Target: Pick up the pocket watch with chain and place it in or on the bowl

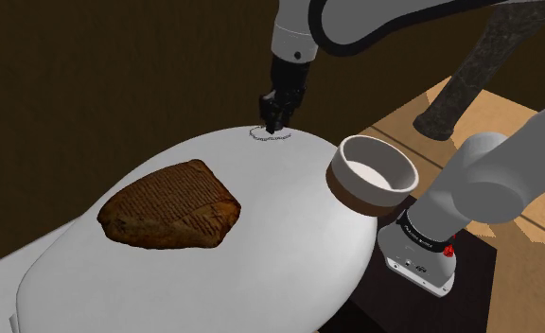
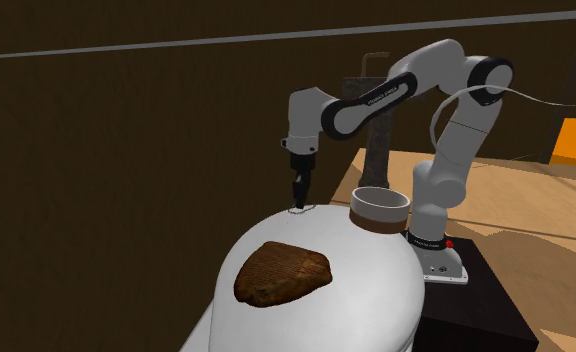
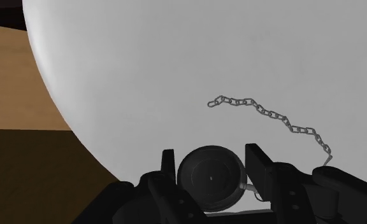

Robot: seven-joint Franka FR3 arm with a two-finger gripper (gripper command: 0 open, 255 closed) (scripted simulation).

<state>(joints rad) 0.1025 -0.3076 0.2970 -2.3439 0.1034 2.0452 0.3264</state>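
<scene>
fingers [image 3: 265, 170] clamp the watch [image 3: 211, 179] at the far tabletop [image 3: 176, 63] edge, chain [image 3: 271, 116] trailing, ready for lifting to the bowl [image 1: 354, 192]

dark grey pocket watch [image 3: 211, 178], white table [image 1: 290, 246], brown-banded white bowl [image 1: 373, 170].

Shoulder camera looked down from beside the stand [image 1: 493, 293]; the second stood farther off, sharing the worktop [image 1: 290, 246]; wrist camera hugged it.

White rounded table [image 1: 290, 236] seen. Near middle, brown ridged slab [image 1: 171, 206] laid. At edge on shoulder view's right, bowl [image 1: 354, 192] set, white with brown band. At far edge, pocket watch [image 3: 209, 177] laid, chain [image 3: 271, 116] stretched over tabletop.
</scene>
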